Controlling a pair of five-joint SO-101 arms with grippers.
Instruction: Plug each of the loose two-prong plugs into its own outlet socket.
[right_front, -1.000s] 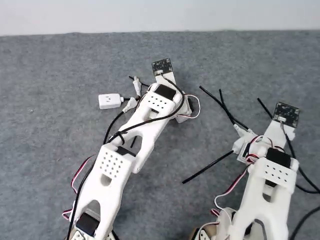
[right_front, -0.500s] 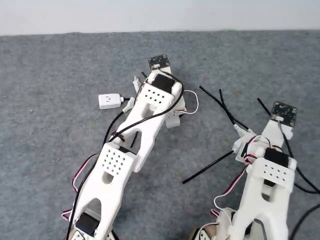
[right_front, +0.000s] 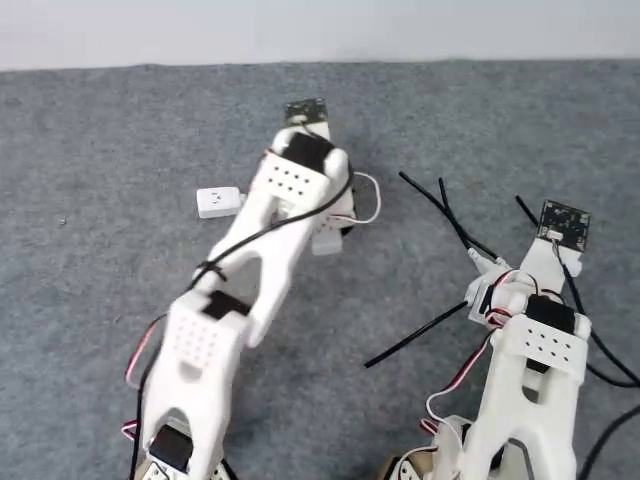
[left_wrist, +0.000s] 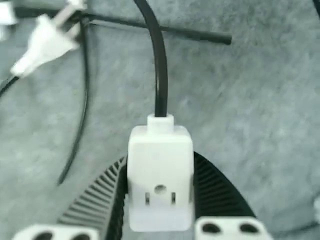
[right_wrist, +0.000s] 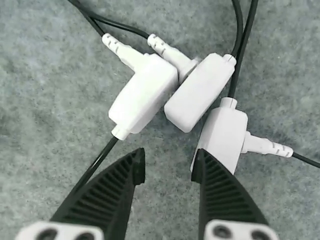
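In the left wrist view my left gripper is shut on a white outlet socket with a black cord leaving its far end. A loose white two-prong plug lies on the carpet beyond it. Another white socket block rests beside the left arm in the high view. My right gripper stands open just above three white connector blocks: one, a second touching it, and a third by one black finger. The same cluster sits at the right arm's tip.
Grey carpet covers the table up to a white wall at the back. Black cords fan out between the two arms, and one runs forward. More cords cross the carpet near the held socket.
The left arm has swung away from me and leftward, now covering the plugs that lay by the white socket block. The right arm has barely moved.
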